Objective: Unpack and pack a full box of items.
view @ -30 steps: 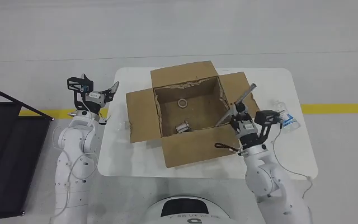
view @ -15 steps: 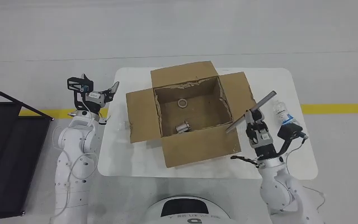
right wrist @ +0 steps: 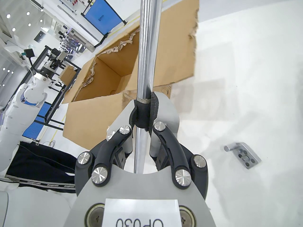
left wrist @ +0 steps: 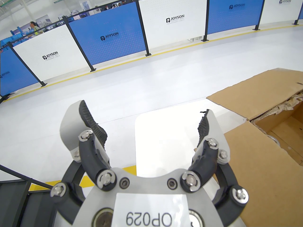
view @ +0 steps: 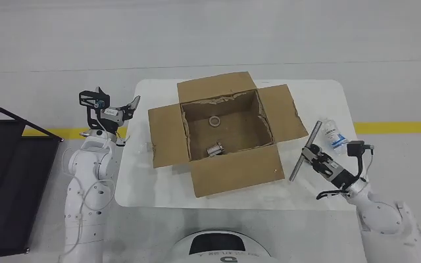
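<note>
A: What lies around the right claw (view: 308, 158)?
B: A clear plastic bottle (view: 334, 137) lies just beside it on the white table (view: 322, 92), with a flat, holed metal bracket (right wrist: 243, 155) near. The claw is clamped on a smooth, shiny steel rod (view: 316, 133), tilted beside the box (view: 230, 172).
A: The box?
B: Open brown cardboard with ragged edges. A ring (view: 214, 122) and a small metal part (view: 214, 150) lie inside. The left claw (view: 131, 105) hangs spread wide and empty by the table's left edge.

Right gripper (right wrist: 144, 111), jaws clamped on a polished metal rod (right wrist: 147, 48); beyond, an open cardboard box (right wrist: 94, 116) on the white counter (right wrist: 248, 83); a perforated metal bracket (right wrist: 243, 155) lies apart.
</note>
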Robot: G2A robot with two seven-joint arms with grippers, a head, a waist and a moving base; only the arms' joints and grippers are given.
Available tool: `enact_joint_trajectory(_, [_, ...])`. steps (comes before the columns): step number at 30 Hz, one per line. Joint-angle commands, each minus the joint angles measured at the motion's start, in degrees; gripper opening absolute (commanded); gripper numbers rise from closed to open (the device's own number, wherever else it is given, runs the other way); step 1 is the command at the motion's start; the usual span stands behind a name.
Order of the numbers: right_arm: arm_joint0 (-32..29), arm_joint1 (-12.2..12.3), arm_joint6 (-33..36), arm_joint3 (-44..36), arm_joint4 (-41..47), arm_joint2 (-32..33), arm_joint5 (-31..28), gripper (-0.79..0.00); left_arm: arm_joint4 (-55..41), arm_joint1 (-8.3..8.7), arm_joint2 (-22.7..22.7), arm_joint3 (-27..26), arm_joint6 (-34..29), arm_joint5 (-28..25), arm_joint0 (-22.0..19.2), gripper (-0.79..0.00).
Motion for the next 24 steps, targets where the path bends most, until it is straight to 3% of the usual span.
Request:
enact_joint_trajectory(1, [0.52, 0.22, 1.34, 1.97, 1.47, 0.60, 1.07, -0.785, 0.00, 0.00, 0.00, 0.00, 0.00, -0.02, 0.00, 0.000])
enact_joint_trajectory(4, [1.48, 0.20, 0.86, 3.63, 4.41, 0.68, 6.45, -0.785, 0.00, 0.00, 0.00, 0.00, 0.00, -0.02, 0.00, 0.000])
enact_joint_trajectory(11, [1.48, 0.20, 0.86, 3.63, 4.41, 0.68, 6.45, -0.785, 0.00, 0.00, 0.00, 0.00, 0.00, -0.02, 0.00, 0.000])
enact_joint_trajectory(15, [3.86, -0.07, -0.13, 3.70, -1.73, -4.35, 10.99, -0.785, 0.00, 0.00, 0.00, 0.00, 0.00, -0.02, 0.00, 0.000])
enact_joint_trajectory(24, [8.41, 2.29, 17.22, 11.69, 1.25, 0.49, 5.74, -0.785, 0.00, 0.00, 0.00, 0.00, 0.00, -0.02, 0.00, 0.000])
